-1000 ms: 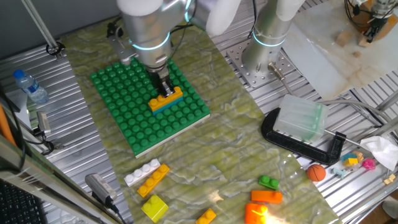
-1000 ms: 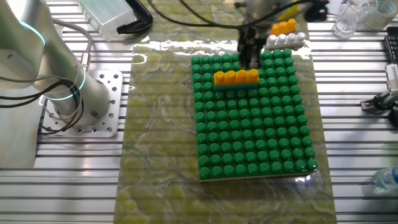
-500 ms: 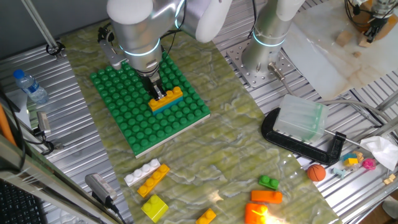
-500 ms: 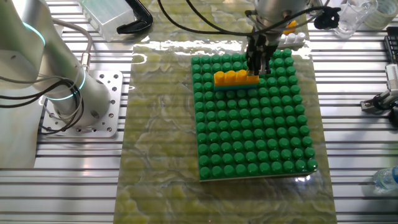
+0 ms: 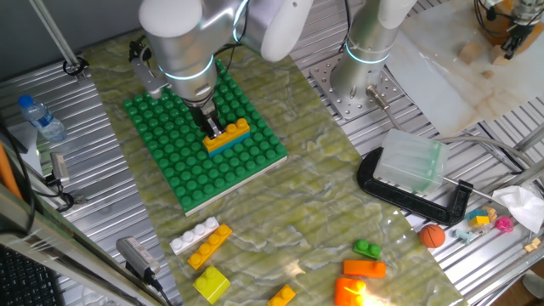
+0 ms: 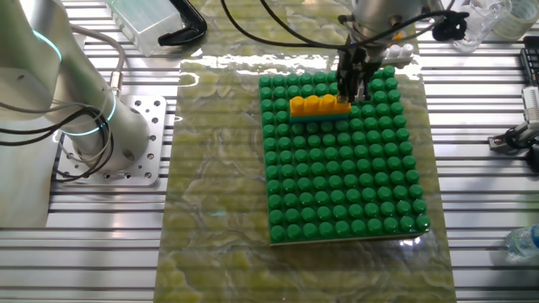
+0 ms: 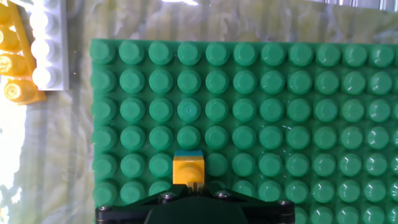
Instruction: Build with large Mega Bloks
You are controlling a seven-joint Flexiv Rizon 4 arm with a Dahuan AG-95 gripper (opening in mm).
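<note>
The yellow-orange bar (image 5: 228, 132) sits on a cyan bar (image 5: 231, 141), pressed onto the green baseplate (image 5: 170, 144) toward its middle; the gripper (image 5: 212, 127) hovers at one end of it; whether the claw is clenched, I can't tell; white bar (image 5: 194, 235) lies off the plate.

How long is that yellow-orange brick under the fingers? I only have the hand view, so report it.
Observer: Four studs in one row. The yellow-orange brick sits on a cyan brick on the green baseplate.
Operator: Give me the gripper's place along it.
Observer: The gripper stands at one end of it, not the middle.
Operator: List spare bricks outside my picture.
Observer: Off the baseplate lie a yellow square brick, an orange brick and a small green brick.
</note>
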